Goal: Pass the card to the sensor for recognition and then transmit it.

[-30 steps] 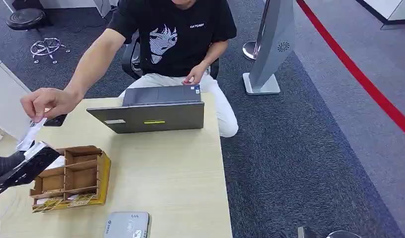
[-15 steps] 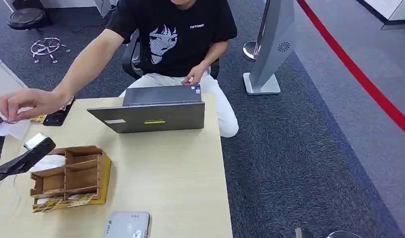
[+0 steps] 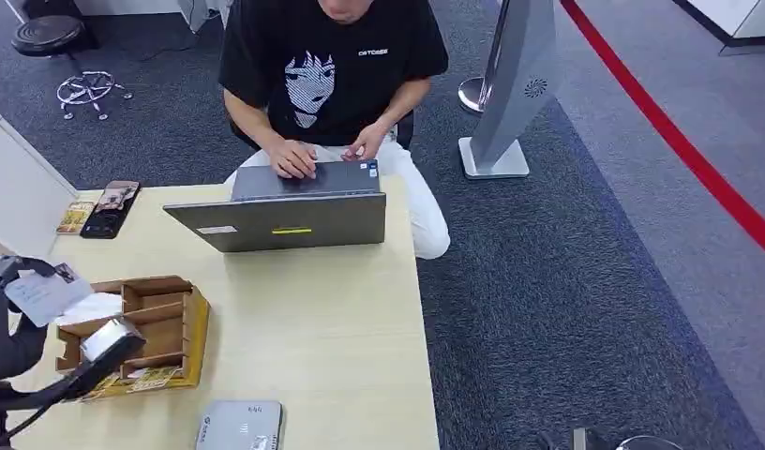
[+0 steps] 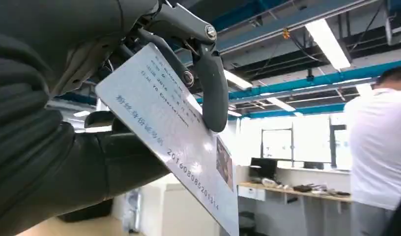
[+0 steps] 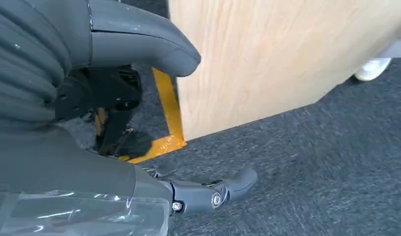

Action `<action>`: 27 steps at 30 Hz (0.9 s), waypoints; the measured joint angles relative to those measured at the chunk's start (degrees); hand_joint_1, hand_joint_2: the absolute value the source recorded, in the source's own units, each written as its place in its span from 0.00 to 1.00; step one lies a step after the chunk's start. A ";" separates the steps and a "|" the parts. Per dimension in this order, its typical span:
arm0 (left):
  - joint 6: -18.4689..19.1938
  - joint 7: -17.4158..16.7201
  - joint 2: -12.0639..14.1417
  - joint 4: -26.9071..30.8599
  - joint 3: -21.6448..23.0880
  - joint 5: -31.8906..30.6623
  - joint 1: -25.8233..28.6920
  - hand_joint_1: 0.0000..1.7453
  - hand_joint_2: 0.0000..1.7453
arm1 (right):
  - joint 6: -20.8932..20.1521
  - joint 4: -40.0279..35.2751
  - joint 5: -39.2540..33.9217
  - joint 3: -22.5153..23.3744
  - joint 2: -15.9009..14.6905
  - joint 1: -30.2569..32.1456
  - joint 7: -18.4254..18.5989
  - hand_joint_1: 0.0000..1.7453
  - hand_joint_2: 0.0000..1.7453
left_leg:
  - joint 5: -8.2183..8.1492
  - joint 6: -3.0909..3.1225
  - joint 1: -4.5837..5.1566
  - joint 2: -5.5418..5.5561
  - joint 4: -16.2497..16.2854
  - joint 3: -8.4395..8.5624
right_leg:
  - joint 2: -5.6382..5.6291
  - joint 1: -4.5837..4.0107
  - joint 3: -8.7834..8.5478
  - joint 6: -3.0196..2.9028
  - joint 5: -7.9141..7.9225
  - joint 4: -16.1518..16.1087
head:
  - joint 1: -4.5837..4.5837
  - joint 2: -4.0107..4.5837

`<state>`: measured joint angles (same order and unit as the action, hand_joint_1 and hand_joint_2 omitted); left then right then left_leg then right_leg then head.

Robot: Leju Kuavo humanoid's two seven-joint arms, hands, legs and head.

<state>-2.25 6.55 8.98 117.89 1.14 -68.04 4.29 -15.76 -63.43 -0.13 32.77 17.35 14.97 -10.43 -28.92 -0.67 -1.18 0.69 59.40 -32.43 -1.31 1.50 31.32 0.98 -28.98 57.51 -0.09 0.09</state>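
My left hand [image 3: 11,323] is up at the left edge of the table [image 3: 313,319], and its fingers are clamped on the card [image 3: 43,293] — a pale ID-style card with lines of printed text, a long number along one edge and a small photo in a corner. In the left wrist view the card [image 4: 174,132] is pinched between my thick thumb and a dark finger [image 4: 213,83] that curls over its face, and it juts out from my hand [image 4: 90,98] at a slant. From the head view it hangs over the left end of the cardboard divider box [image 3: 144,328], which lies on the table and has a few small packets in its near compartments.

The card reader [image 3: 240,427], a flat grey pad, lies at the near edge of the table, well apart from the card and to the right of the box.

My right hand [image 5: 139,162] hangs low beside the table, above dark carpet; its fingers are apart and nothing is in them.

Across the table a person in a black printed T-shirt [image 3: 327,70] sits with one hand on a grey laptop [image 3: 290,211] and the other just behind its edge. A black phone [image 3: 109,211] lies near the far left corner of the table.
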 joint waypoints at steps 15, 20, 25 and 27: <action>-1.38 1.27 -6.95 4.05 6.58 3.54 19.03 1.00 1.00 | 1.36 -2.80 -2.27 -0.88 0.00 0.42 -0.63 0.00 1.00 | -0.02 0.02 0.00 0.01 0.00 0.02 | 0.04 0.00 -0.01 0.00 -0.01 -0.01 | -0.02 0.00; -0.72 0.21 -7.16 0.47 8.24 4.24 20.73 1.00 1.00 | 0.72 -2.93 -0.97 -0.85 0.00 0.38 -0.63 0.00 1.00 | -0.02 0.02 0.00 0.02 0.00 0.00 | 0.04 0.00 -0.01 0.00 -0.01 -0.01 | -0.02 0.00; 0.13 -1.41 -7.23 -3.33 9.86 4.55 21.07 1.00 1.00 | 0.33 -2.91 0.56 -0.86 0.00 0.30 -0.63 0.00 1.00 | -0.02 0.02 0.00 0.03 0.00 0.00 | 0.06 0.00 -0.01 0.00 -0.01 -0.01 | -0.07 0.00; 0.37 -2.03 -7.23 -4.81 10.49 4.44 21.02 1.00 1.00 | 0.13 -2.91 0.83 -0.86 0.00 0.30 -0.63 0.00 1.00 | -0.02 0.02 0.00 0.03 0.00 0.00 | 0.06 0.00 -0.01 0.01 -0.01 -0.01 | -0.04 0.00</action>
<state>-1.88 4.52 1.75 113.09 11.63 -63.60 25.30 -15.63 -66.34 0.70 31.91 17.35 15.27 -11.06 -28.94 -0.65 -1.18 0.72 59.39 -32.42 -1.25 1.50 31.31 0.99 -28.99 57.50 -0.13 0.09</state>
